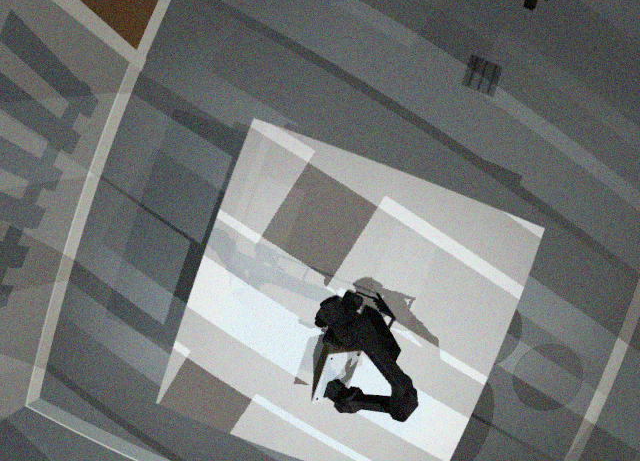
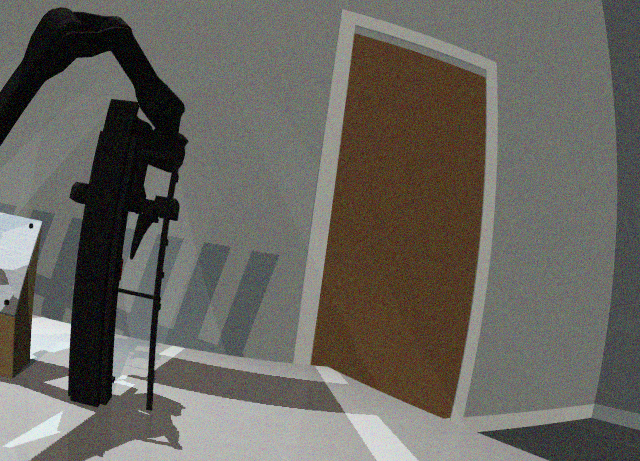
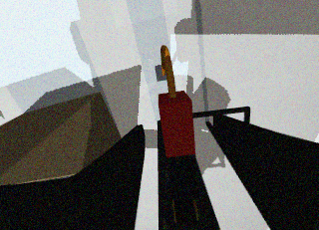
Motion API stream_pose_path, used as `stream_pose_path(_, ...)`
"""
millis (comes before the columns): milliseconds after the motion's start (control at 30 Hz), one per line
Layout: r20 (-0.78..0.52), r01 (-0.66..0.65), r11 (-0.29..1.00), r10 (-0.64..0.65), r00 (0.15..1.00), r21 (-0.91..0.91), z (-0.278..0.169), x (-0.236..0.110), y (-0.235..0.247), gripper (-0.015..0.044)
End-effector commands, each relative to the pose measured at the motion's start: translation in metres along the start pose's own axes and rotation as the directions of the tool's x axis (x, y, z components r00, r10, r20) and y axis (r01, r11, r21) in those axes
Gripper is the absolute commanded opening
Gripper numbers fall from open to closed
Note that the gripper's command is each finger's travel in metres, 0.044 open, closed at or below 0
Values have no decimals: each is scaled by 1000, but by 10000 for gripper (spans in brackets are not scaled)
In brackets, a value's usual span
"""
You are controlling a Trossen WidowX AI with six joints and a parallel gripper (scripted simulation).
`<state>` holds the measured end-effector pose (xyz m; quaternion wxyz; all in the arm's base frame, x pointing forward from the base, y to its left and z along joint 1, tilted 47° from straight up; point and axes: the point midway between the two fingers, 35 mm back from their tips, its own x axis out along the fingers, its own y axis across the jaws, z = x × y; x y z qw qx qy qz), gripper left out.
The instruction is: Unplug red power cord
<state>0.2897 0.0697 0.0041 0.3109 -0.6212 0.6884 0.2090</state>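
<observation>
The black power strip (image 2: pixel 95 270) (image 3: pixel 181 195) stands upright, a tall dark column in the exterior view. The red plug (image 3: pixel 175 124) shows against the strip in the wrist view, with an orange cord (image 3: pixel 170 81) curving up from it in the image. Whether its prongs sit in a socket cannot be seen. My gripper (image 3: pixel 177 124) is open; its dark fingers lie either side of the plug, with pale gaps between them and it. In the top view the arm (image 1: pixel 379 337) hides the plug.
A slanted board with brown sides (image 1: pixel 320 371) (image 2: pixel 6 342) (image 3: pixel 75 135) stands beside the strip, left of my fingers in the wrist view. A thin black upright rod (image 2: pixel 154 332) runs alongside the strip, joined by a crossbar. Shadows cross the pale surface.
</observation>
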Motion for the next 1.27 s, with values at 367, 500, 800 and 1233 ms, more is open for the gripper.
stream_pose_path(367,4,6,1000,-6,1000,0,60,-13,-1,440)
stream_pose_path(500,4,6,1000,-6,1000,0,60,-13,-1,440)
stream_pose_path(800,4,6,1000,-6,1000,0,60,-13,-1,440)
stream_pose_path(1233,4,6,1000,-6,1000,0,60,-13,-1,440)
